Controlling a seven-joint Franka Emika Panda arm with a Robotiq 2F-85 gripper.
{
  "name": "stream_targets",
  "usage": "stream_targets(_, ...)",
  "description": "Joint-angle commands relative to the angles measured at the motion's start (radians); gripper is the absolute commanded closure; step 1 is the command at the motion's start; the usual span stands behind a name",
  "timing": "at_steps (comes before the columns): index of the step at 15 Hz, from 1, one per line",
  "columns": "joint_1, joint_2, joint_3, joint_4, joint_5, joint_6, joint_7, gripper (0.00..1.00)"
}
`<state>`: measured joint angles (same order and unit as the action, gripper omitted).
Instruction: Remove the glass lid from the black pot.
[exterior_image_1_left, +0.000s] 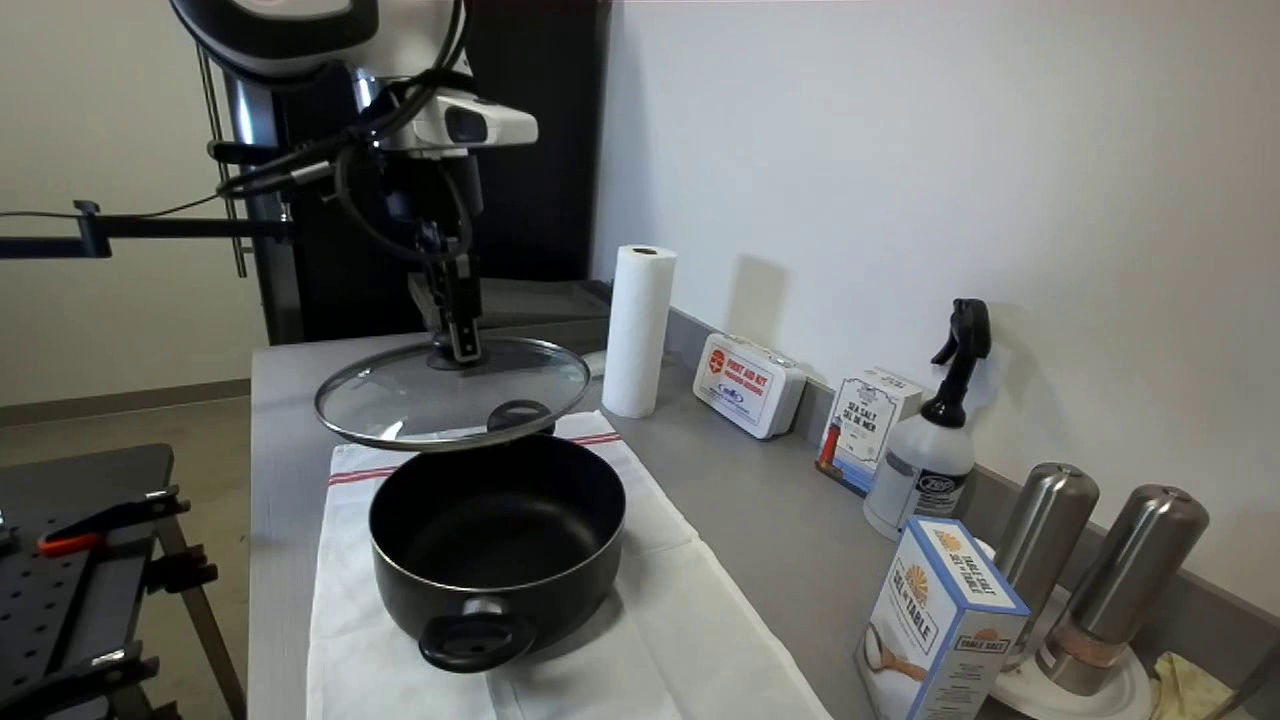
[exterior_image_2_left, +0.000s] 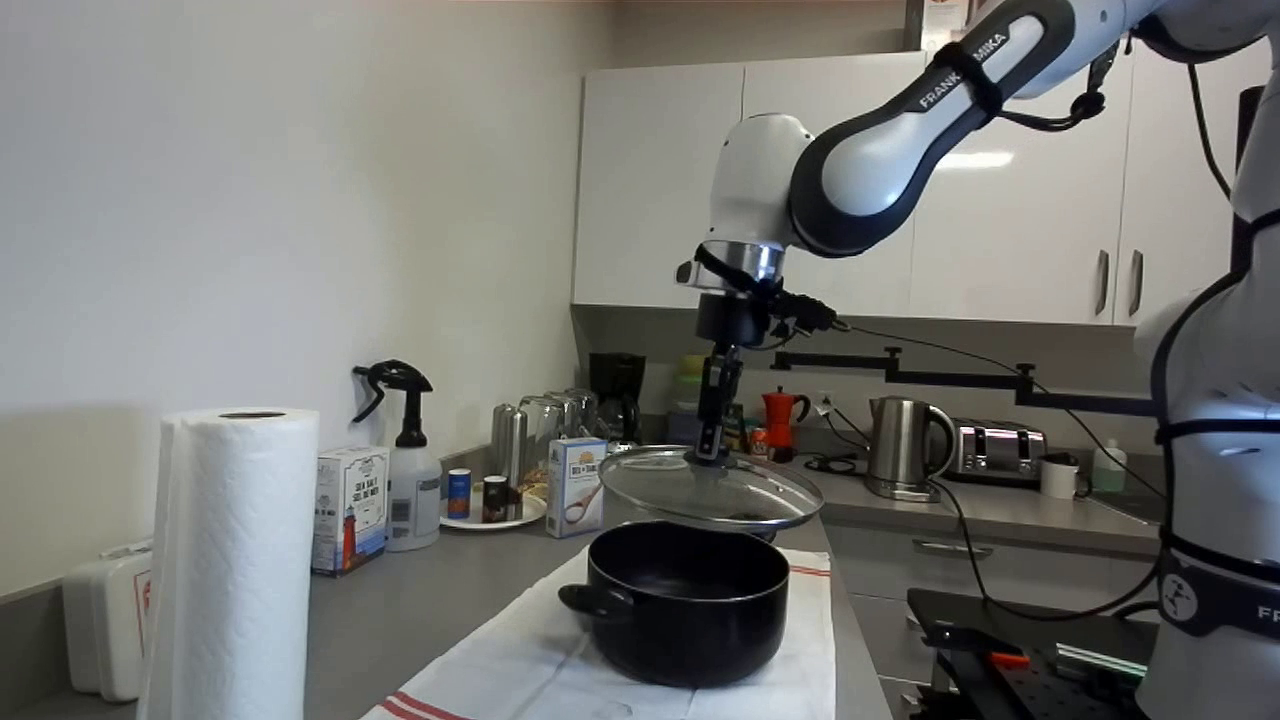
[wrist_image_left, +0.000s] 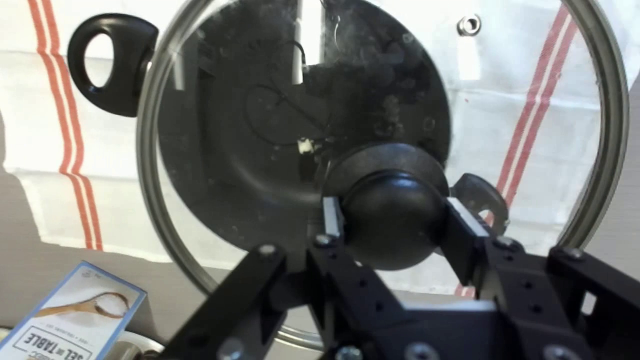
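We are clamping the black knob (wrist_image_left: 397, 230) of the glass lid (exterior_image_1_left: 450, 400) in the claw (wrist_image_left: 395, 217). We are suspending the lid directly beneath the claw, above the black pot (exterior_image_2_left: 690, 630), which is standing lower on the white towel (exterior_image_1_left: 670, 650).

Open air flanks the fingers (wrist_image_left: 463, 246); below them, the glass lid (exterior_image_1_left: 430, 398) blocks descent, raised above the black pot (exterior_image_2_left: 690, 632).

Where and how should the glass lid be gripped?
Probably by its central black knob, from above, fingers on opposite sides, as they are here. The rounded knob rises from the glass lid and fits between them; the metal rim looks too wide to straddle.
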<state>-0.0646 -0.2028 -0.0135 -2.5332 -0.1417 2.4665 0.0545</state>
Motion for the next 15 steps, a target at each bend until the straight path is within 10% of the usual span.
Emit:
stream_targets(1,0.052,-0.038,0.057,-0.006,-0.005,-0.045,0.023,0.75)
stream_targets(15,0.210,0.243,0.180,0.035,0.003,0.133,0.016,0.75)
